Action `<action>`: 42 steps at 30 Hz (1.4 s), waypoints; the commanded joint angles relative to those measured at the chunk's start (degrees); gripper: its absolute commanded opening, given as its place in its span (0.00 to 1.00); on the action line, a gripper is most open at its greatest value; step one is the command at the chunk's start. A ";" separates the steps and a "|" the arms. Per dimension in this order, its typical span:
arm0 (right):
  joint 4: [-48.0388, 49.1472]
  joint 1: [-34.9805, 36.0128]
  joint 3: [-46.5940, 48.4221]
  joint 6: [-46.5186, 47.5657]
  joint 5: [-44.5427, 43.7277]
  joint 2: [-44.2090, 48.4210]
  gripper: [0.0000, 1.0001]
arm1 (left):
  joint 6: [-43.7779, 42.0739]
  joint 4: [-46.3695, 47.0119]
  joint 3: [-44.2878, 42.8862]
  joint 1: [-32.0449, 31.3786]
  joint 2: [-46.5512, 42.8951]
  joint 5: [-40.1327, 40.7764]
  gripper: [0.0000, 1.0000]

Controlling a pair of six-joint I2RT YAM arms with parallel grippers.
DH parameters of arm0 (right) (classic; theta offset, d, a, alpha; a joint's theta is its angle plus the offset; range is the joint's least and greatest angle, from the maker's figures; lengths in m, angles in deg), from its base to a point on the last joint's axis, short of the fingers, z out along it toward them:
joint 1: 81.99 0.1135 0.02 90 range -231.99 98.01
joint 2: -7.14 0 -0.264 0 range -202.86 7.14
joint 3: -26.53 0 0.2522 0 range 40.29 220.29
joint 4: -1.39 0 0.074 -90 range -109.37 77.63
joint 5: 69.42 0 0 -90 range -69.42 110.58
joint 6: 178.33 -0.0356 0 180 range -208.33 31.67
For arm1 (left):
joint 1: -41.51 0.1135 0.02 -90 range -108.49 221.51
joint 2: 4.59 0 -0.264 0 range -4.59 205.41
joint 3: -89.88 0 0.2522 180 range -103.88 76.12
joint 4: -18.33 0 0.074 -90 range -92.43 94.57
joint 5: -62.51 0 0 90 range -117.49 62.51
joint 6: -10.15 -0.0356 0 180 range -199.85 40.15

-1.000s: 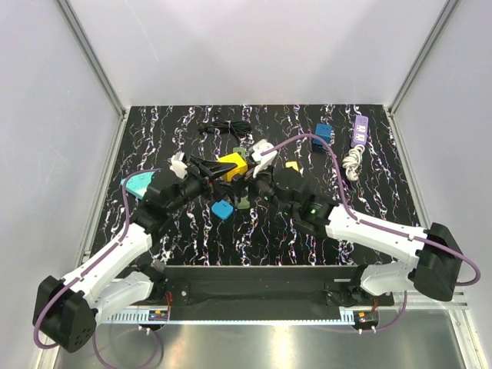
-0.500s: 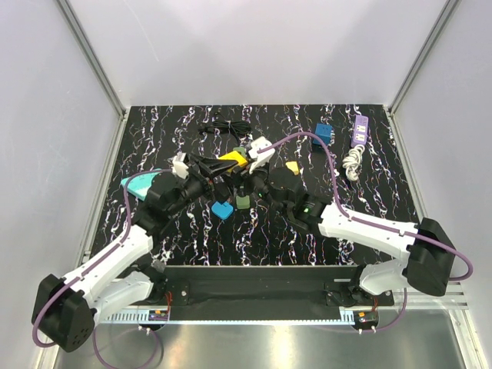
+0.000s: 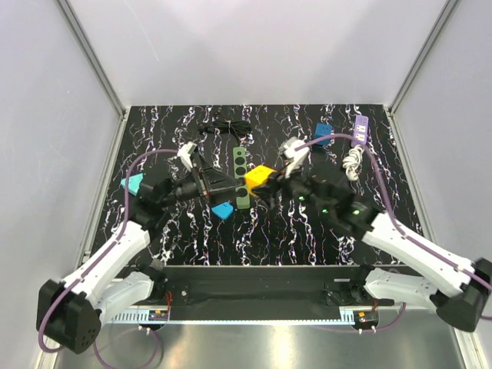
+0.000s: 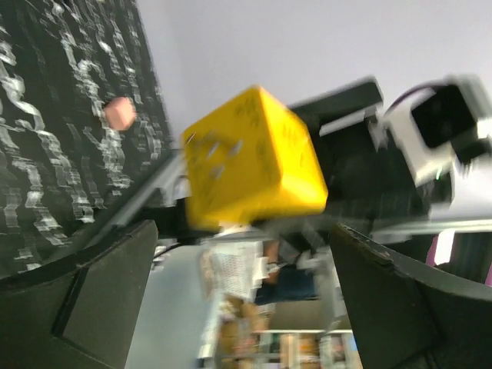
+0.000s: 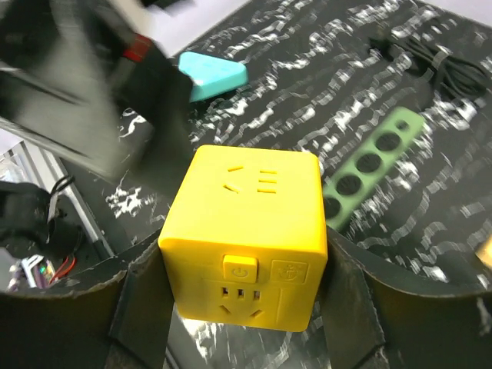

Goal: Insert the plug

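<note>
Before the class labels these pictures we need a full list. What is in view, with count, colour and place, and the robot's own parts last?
table: one, black with white marbling, under everything
yellow cube: one, yellow, centre, in the right pincer
green power strip: one, green, centre, beside the cube
purple power strip: one, purple, far right
white cord: one, white, coiled by the purple strip
blue adapters: two, blue, one near the green strip, one far right of centre
teal block: one, teal, left edge
black cable: one bundle, black, far side
arms: two, white, left, right
left pincer: one, black, open, facing the cube
right pincer: one, black, shut on the cube
</note>
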 commanded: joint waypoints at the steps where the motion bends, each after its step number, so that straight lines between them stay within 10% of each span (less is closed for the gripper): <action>1: -8.16 -5.85 0.31 -1.57 10.51 4.71 0.00 | -15.09 -13.73 -4.72 2.22 -4.37 -6.31 0.99; 9: -8.46 -8.24 -0.83 -9.28 39.08 9.38 0.00 | -36.29 -47.82 -17.47 6.26 0.62 10.82 0.99; 15: -1.23 -8.24 -2.42 -18.34 56.32 11.66 0.00 | -36.82 -48.18 -16.68 8.91 8.27 16.44 0.99; 24: 0.96 -8.16 -3.38 -20.37 58.89 16.94 0.00 | -37.00 -39.50 -21.95 8.91 25.40 18.48 0.91; 27: 0.71 -8.16 -3.21 -20.30 58.36 16.59 0.00 | -38.66 -39.57 -26.34 8.91 33.31 19.26 0.77; 33: -5.97 -8.16 -0.84 -15.11 54.77 16.68 0.00 | -42.71 -40.96 -36.80 8.91 47.89 23.82 0.01; 42: -12.21 -8.16 -0.40 -10.89 38.45 18.35 0.00 | -43.68 -46.24 -56.30 8.91 65.55 32.81 0.00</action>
